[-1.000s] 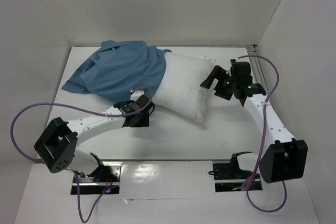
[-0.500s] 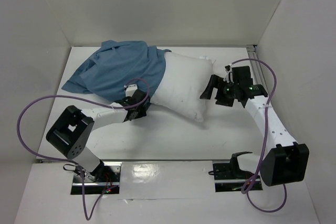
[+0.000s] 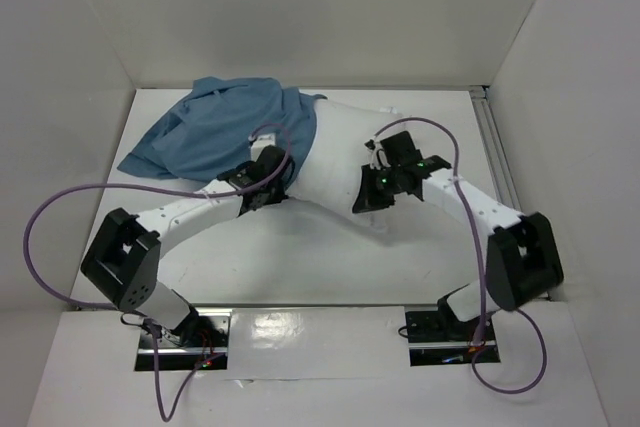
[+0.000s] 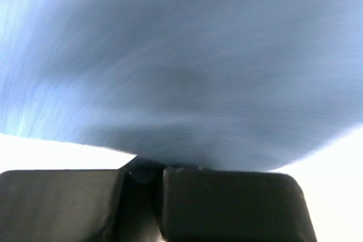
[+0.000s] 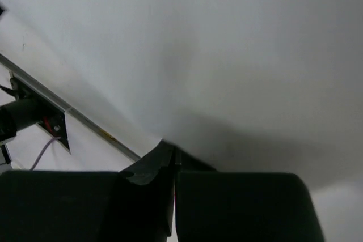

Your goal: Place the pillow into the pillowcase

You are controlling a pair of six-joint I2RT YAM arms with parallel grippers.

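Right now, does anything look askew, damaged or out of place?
Nothing damaged or spilled. The pillowcase lies bunched over only one end of the pillow. The left gripper pinches blue cloth, the right gripper white fabric.

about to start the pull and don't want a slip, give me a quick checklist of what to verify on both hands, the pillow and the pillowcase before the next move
1. left hand shut on the pillowcase: ok, blue cloth is pinched in it.
2. right hand shut on the pillow: ok, white fabric bunches into it.
3. pillowcase over the pillow's end: ok, blue cloth overlaps its left end.
4. pillow fully inside: not ok, a large part lies bare.
5. only one layer of cloth in the left hand: cannot tell, blue cloth fills the wrist view.
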